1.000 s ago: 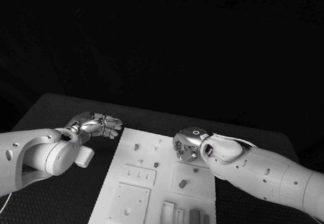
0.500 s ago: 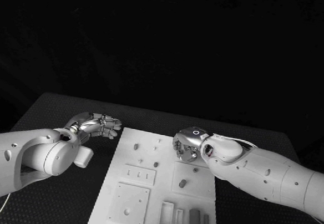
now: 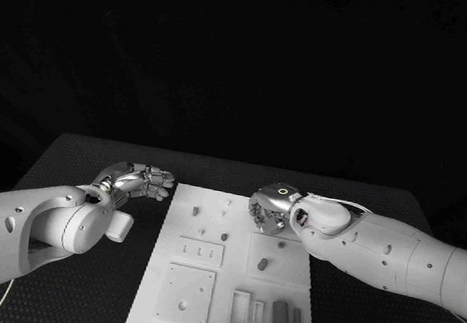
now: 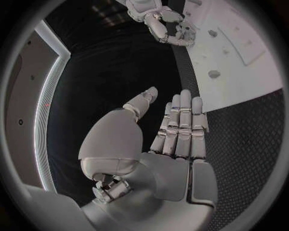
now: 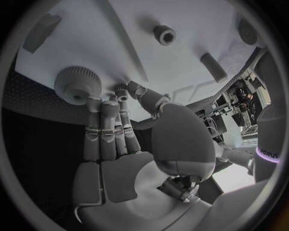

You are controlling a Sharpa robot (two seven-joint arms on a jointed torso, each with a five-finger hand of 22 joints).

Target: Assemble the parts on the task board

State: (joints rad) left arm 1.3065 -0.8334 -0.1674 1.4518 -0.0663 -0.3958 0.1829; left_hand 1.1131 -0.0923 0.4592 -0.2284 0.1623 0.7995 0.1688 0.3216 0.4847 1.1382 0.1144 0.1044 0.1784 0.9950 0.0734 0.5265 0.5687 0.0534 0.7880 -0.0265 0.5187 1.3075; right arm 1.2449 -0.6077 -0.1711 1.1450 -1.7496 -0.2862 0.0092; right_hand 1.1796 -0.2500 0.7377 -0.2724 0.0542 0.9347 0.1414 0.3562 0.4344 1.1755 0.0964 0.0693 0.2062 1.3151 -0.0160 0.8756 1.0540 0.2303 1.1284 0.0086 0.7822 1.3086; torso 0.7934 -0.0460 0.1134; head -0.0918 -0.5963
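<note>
Task board (image 3: 227, 273) unchanged over the last second; the right hand remains over it, fingertips at a small gear, the left empty beside it, fingers extended, assembly stalled.

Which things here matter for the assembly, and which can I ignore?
Part of the job:
- task board
- round ridged part near the right hand
- small parts standing on the board, such as the peg
- left hand, open beside the board

Just there:
- black table
</note>
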